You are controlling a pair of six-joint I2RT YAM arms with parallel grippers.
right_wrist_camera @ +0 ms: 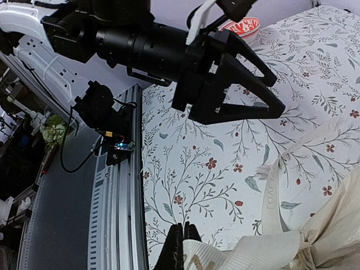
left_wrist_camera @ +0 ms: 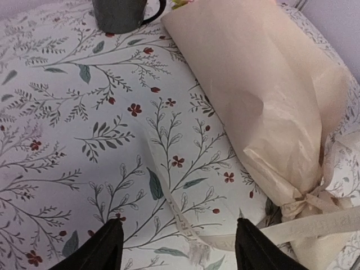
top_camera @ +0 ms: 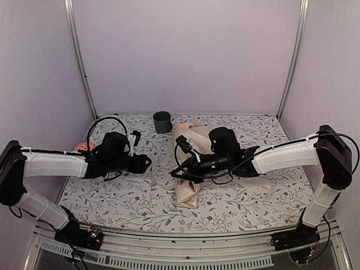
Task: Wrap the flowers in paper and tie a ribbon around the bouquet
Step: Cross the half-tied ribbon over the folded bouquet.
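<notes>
The right pincer (right_wrist_camera: 181, 236) is pressed together, pinching a strand of the cream ribbon (right_wrist_camera: 247, 256). The ribbon is knotted round the pinched neck of the bouquet (left_wrist_camera: 264, 101), and a loose tail carries faint printed letters too blurred to read surely. The bouquet, wrapped in peach paper, lies mid-table (top_camera: 124, 197). Just left of it the left pincer (left_wrist_camera: 180, 247) is spread and holds nothing. A dark mug (top_camera: 162, 121) stands just left of the bouquet's wide end.
</notes>
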